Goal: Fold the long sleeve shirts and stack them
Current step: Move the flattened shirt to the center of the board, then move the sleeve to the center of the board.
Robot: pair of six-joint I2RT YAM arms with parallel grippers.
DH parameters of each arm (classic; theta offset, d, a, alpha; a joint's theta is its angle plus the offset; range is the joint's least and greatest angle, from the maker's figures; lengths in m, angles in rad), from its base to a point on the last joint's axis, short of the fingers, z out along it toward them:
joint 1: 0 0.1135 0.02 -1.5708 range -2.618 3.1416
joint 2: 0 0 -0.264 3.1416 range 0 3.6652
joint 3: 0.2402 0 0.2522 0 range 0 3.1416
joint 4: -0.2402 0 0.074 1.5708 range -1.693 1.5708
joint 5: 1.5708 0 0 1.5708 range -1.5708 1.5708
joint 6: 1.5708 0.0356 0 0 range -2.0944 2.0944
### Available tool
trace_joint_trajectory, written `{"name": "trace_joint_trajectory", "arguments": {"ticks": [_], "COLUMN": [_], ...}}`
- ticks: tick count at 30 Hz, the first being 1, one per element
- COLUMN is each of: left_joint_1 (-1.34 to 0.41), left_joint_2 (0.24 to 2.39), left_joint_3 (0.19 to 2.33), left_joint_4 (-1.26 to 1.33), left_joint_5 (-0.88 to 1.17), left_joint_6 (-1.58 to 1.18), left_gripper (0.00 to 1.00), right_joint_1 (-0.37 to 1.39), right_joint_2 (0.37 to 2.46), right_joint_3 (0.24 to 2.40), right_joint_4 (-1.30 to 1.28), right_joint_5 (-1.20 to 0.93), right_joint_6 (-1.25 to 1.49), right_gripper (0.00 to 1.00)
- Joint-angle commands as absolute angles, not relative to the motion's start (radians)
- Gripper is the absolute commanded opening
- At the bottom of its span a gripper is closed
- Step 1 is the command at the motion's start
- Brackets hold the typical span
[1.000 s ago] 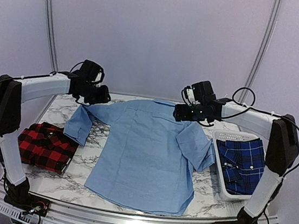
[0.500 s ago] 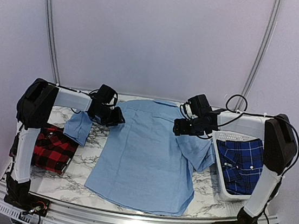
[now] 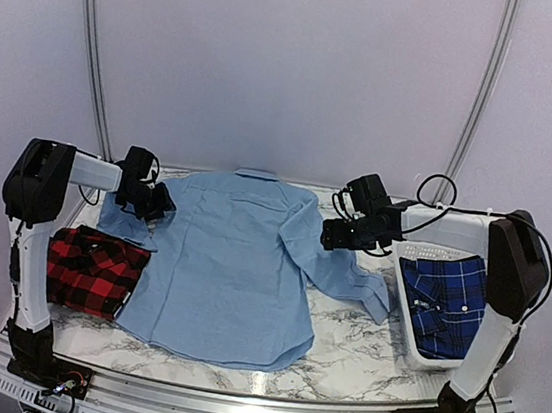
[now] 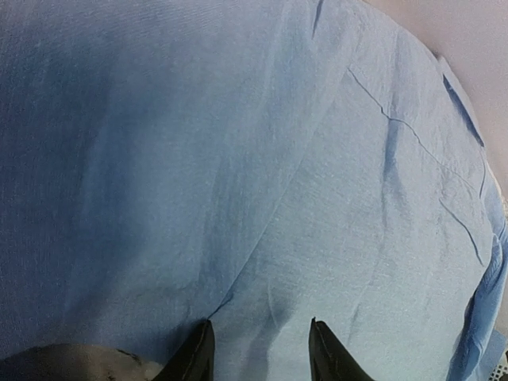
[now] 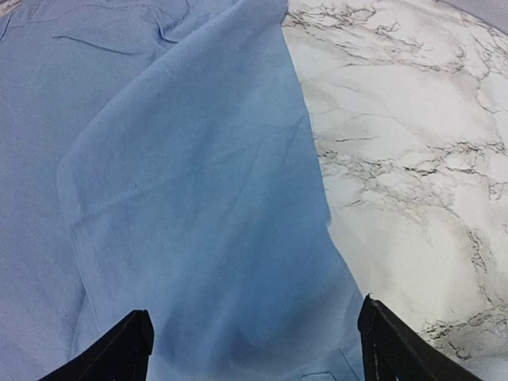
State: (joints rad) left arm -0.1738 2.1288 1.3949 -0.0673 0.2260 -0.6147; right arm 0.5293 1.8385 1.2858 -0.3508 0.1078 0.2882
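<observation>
The light blue shirt (image 3: 239, 262) lies spread on the marble table, collar at the far edge. My left gripper (image 3: 152, 203) sits low at its left shoulder. In the left wrist view its fingers (image 4: 258, 349) stand partly apart, dug into the blue cloth (image 4: 262, 198), which creases away from one tip. My right gripper (image 3: 331, 235) hovers wide open over the right sleeve (image 5: 206, 222), holding nothing. The red-and-black check shirt (image 3: 92, 270) lies folded at the near left. The dark blue plaid shirt (image 3: 450, 304) rests in a basket.
A white basket (image 3: 432, 249) stands at the right edge and holds the plaid shirt. Bare marble (image 3: 359, 353) shows near the front right, between the blue shirt's hem and the basket. Purple walls close in the back and sides.
My left gripper has swung in to the shoulder and back left, and the blue shirt slid left with it. The right sleeve now trails out flat. The right arm came down a little.
</observation>
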Motion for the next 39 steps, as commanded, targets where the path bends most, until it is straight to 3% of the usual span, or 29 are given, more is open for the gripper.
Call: {"name": "trace_joint_trajectory", "arguments": {"ticks": [1,11,15,26,39], "left_joint_1": [-0.187,-0.240,-0.269,-0.382,-0.549], "left_joint_2": [2.119,2.034,1.989,1.854,1.769], "left_joint_3": [1.445,1.489,1.480,1.381,1.269], "left_joint_4": [-0.165,-0.169,-0.173,-0.181,-0.186], "left_joint_5": [0.256,0.291,0.299,0.307,0.302], "left_joint_6": [-0.576,-0.552,-0.549,-0.551,-0.580], "left_gripper": [0.43,0.44,0.45,0.45,0.46], "right_joint_1": [0.540,0.579,0.569,0.378,0.197], "right_joint_2": [1.845,1.868,1.928,2.054,2.313], "right_joint_3": [1.303,1.256,1.267,1.332,1.747], "right_joint_4": [-0.357,-0.311,-0.291,-0.312,-0.459], "right_joint_5": [0.098,0.040,0.056,0.119,0.166], "right_joint_6": [0.304,0.383,0.407,0.379,0.373], "right_gripper": [0.80,0.46,0.37,0.33,0.33]}}
